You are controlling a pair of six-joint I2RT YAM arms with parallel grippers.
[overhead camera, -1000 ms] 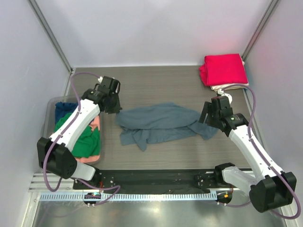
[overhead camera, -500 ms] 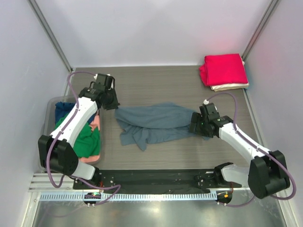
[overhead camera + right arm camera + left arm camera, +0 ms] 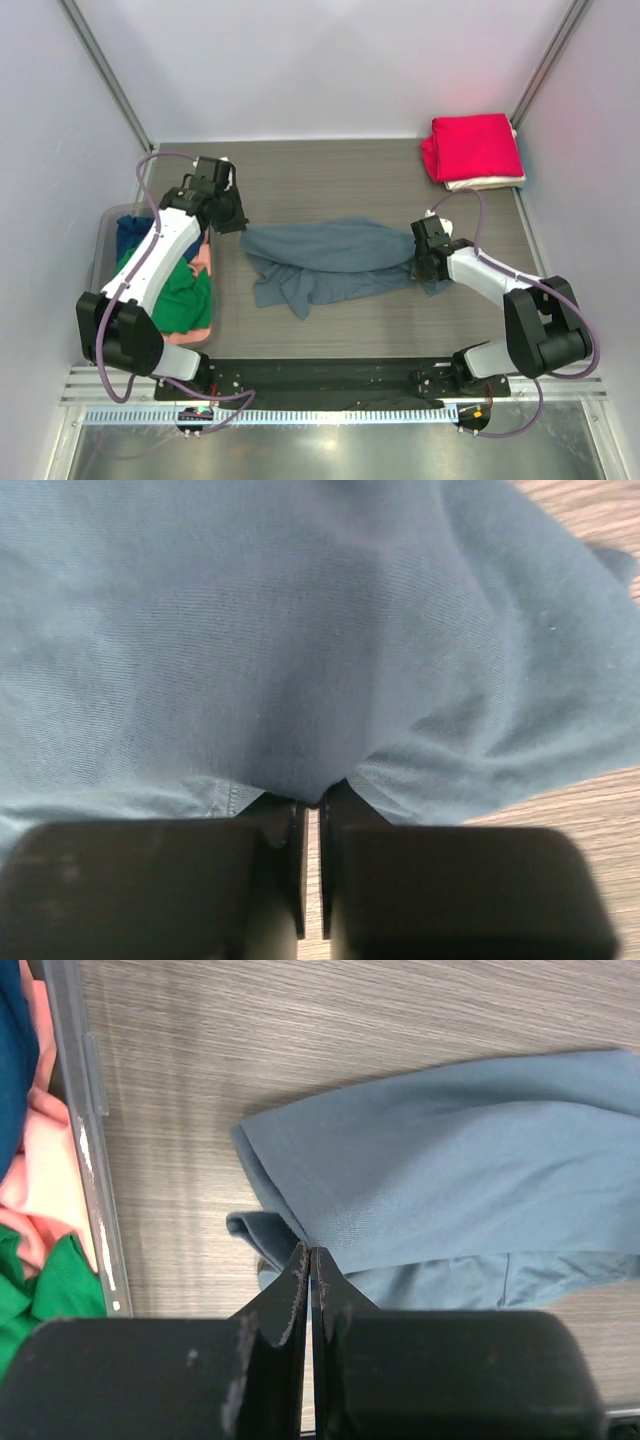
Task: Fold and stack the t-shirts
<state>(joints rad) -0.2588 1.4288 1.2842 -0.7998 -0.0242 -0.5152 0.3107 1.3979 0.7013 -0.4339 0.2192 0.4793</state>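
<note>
Right arm has swung in from beside the folded stack onto the right end of the slate grey-blue t-shirt (image 3: pixel 330 255). The right gripper (image 3: pixel 312 805) pinches a bunch of its cloth, and the left gripper (image 3: pixel 308 1255) is pressed together on the shirt's left edge. The shirt lies crumpled mid-table, so the step in hand is probably spreading it flat. Next move calls for an even pull apart. Red t-shirt (image 3: pixel 475 145) sits folded on the cream t-shirt (image 3: pixel 487 184) in the far right corner, with the clear bin (image 3: pixel 103 225) at the left — neither obstructs.
</note>
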